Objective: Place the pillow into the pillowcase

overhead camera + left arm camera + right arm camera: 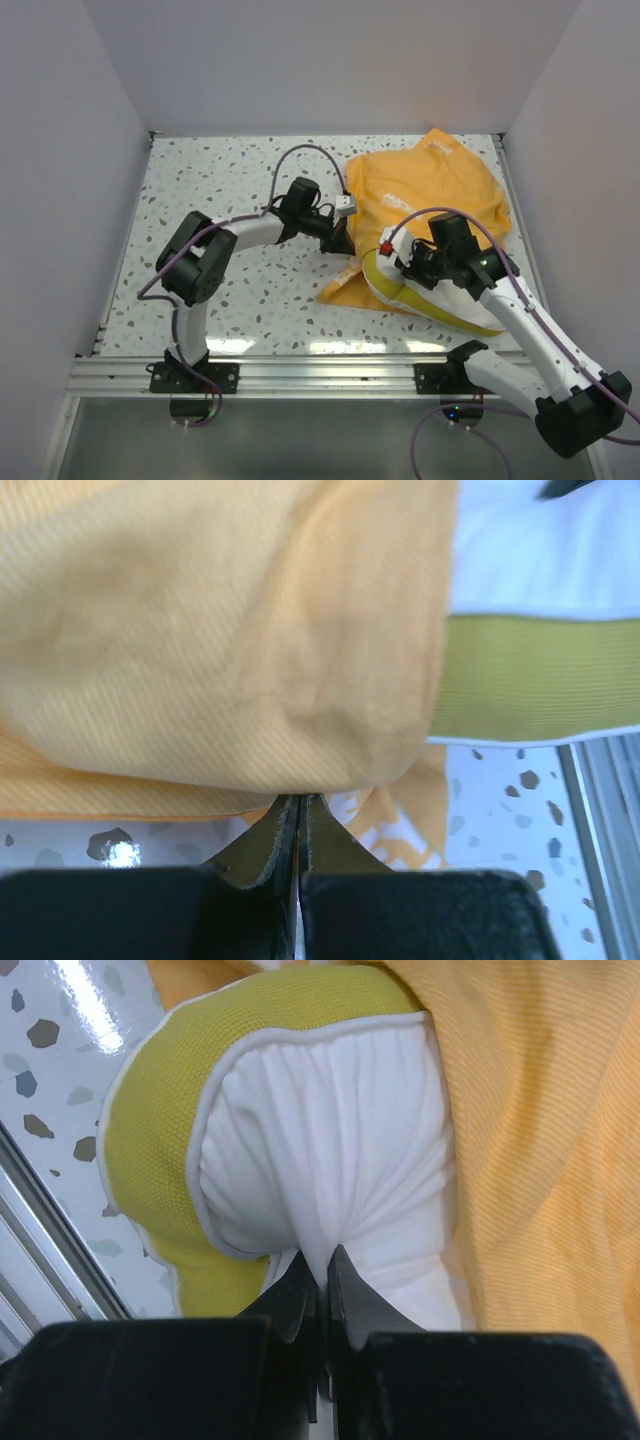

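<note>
The speckled table [250, 290] carries the orange-yellow pillowcase [430, 190], which lies bunched and puffed on the far right part of the tabletop.

The pillow [430, 300] sticks out of the pillowcase's near edge. Its white bulk and yellow-green strip [400, 295] show on the side toward the arm bases, while the rest runs under the orange cloth. In the right wrist view the pillow [330, 1150] bulges just ahead of the fingers, with the pillowcase [540, 1160] draped along its right side and touching it.

The left gripper [342, 238] sits at the pillowcase's left edge. In its wrist view the left gripper [298, 808] has both fingers pressed together on a fold of the pillowcase [220, 630], which fills the view above them. The strip [540, 675] lies to the right of that cloth.

The right gripper [390, 258] is at the pillowcase's near left corner, against the exposed pillow end. Up close, the right gripper [322, 1265] is clenched on a gathered pinch of the pillow's white fabric.
</note>
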`<state>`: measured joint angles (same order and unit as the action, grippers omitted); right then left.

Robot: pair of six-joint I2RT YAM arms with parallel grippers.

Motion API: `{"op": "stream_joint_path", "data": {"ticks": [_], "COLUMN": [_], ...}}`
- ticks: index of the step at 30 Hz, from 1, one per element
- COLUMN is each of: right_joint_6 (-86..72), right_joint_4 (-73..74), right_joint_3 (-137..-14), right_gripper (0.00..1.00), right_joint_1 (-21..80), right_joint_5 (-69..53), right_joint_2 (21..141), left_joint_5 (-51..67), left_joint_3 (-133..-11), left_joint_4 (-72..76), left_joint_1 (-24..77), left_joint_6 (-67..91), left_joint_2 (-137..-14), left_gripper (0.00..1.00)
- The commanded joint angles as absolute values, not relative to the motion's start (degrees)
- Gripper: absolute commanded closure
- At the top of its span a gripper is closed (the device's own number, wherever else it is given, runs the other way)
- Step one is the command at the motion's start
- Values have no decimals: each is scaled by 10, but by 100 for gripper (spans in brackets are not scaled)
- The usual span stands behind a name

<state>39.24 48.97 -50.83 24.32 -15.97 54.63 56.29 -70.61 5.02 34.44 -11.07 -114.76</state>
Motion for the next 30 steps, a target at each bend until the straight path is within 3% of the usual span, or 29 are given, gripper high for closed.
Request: {"op": "stream_joint_path", "data": {"ticks": [1, 2, 3, 4, 5, 6, 7, 10, 14, 24, 27, 28, 29, 30], "right_joint_6": [366, 365, 364, 360, 358, 358, 355, 354, 357, 362, 364, 364, 364, 363], "right_joint_4": [388, 388, 390, 388, 389, 390, 390, 405, 418, 460, 461, 458, 454, 438], "right_joint_3": [-518, -522, -525, -526, -527, -529, -529, -540, -553, -565, -563, -558, -556, -550], "right_gripper": [100, 100, 100, 100, 100, 100, 100, 100, 100, 100, 100, 100, 100, 100], "right_joint_1": [243, 242, 242, 242, 241, 242, 241, 242, 242, 241, 242, 241, 242, 242], "right_joint_5": [-139, -141, -141, -143, -150, -154, -157, -167, -172, -185, -180, -176, -171, -163], "right_joint_2": [576, 579, 580, 575, 570, 564, 556, 551, 545, 533, 527, 525, 525, 529], "left_joint_5": [634, 618, 542, 494, 461, 421, 409, 367, 314, 136, 141, 155, 184, 237], "left_joint_3": [-677, -661, -651, -638, -603, -580, -555, -488, -490, -579, -613, -641, -660, -683], "left_joint_4": [3, 1, -13, -9, 14, 51, 70, 113, 164, 315, 317, 300, 270, 216], "left_joint_1": [352, 352, 352, 352, 352, 352, 352, 357, 370, 417, 417, 413, 408, 397], "left_joint_6": [-103, -106, -99, -87, -86, -95, -103, -128, -140, -122, -135, -139, -141, -135], "left_joint_2": [-1052, -1033, -1022, -1012, -986, -971, -958, -937, -969, -1078, -1113, -1128, -1135, -1137], "left_gripper": [100, 100, 91, 49, 37, 10, 0, 0, 0, 0, 1, 17, 40, 94]}}
